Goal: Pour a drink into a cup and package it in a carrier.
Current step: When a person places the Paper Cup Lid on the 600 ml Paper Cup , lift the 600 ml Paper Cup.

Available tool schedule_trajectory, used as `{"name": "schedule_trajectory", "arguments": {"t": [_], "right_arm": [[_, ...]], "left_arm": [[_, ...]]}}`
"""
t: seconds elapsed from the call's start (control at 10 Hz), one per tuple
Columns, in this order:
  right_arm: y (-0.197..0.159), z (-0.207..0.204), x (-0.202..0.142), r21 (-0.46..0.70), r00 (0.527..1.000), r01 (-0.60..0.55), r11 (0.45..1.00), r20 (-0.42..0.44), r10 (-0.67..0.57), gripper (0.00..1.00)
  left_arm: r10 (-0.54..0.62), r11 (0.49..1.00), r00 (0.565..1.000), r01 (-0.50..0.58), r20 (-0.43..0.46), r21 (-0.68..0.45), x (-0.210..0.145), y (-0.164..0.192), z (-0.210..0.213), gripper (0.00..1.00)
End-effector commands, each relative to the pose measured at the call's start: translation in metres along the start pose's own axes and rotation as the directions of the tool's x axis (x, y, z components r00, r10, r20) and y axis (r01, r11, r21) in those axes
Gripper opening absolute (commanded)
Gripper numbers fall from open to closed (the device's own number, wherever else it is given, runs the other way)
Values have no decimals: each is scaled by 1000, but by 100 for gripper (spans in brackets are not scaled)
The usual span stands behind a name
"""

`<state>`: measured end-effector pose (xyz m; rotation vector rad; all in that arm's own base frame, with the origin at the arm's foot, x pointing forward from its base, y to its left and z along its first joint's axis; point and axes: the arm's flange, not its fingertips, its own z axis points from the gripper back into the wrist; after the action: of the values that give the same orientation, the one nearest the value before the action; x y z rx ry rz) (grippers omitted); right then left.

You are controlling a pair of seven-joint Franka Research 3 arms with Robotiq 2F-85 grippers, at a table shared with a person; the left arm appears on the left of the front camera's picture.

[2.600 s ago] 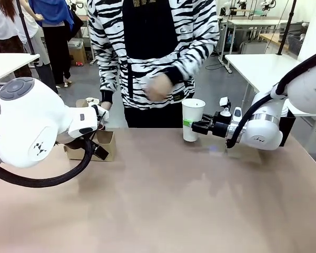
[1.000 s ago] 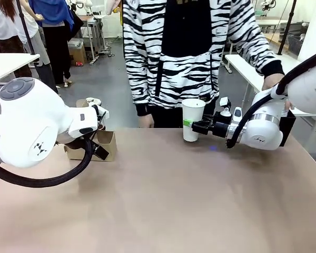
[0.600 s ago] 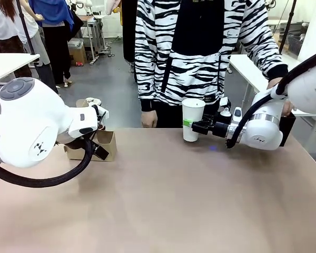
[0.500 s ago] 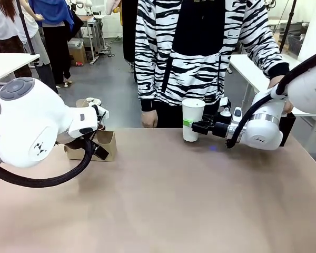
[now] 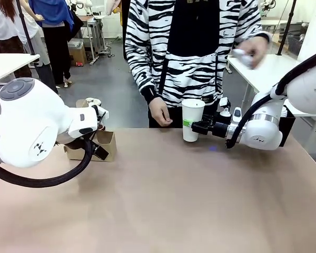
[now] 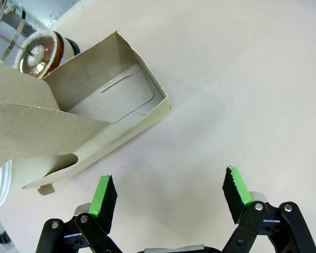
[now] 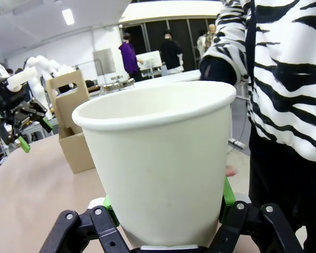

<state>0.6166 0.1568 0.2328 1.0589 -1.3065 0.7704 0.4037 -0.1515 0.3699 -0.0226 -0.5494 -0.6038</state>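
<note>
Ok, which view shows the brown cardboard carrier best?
Left wrist view: it looks straight into the small brown cardboard carrier, slot floor visible. Front view: partly behind the left arm. Right wrist view: small, far off.

Tan table [image 5: 163, 211], zebra-striped top [image 5: 192, 58] behind it, white table [image 5: 268, 74] beyond.

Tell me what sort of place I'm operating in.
Probably a robotics lab or workshop, not a café: plain white work tables stand on a bare grey floor, ceiling lights shine overhead, and the right gripper holds a paper cup.
</note>
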Motion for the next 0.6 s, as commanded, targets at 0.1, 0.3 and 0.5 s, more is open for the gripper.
{"name": "schedule_trajectory", "arguments": {"t": [0.1, 0.3, 0.5], "right_arm": [[3, -1, 2, 2, 1000, -13, 1000, 1, 13, 80], [3, -1, 2, 2, 1000, -13, 1000, 1, 13, 80], [3, -1, 2, 2, 1000, -13, 1000, 1, 13, 80]], "left_arm": [[0, 1000, 1000, 0, 1, -2, 0, 0, 0, 100], [0, 1000, 1000, 0, 1, -2, 0, 0, 0, 100], [0, 1000, 1000, 0, 1, -2, 0, 0, 0, 100]]}}
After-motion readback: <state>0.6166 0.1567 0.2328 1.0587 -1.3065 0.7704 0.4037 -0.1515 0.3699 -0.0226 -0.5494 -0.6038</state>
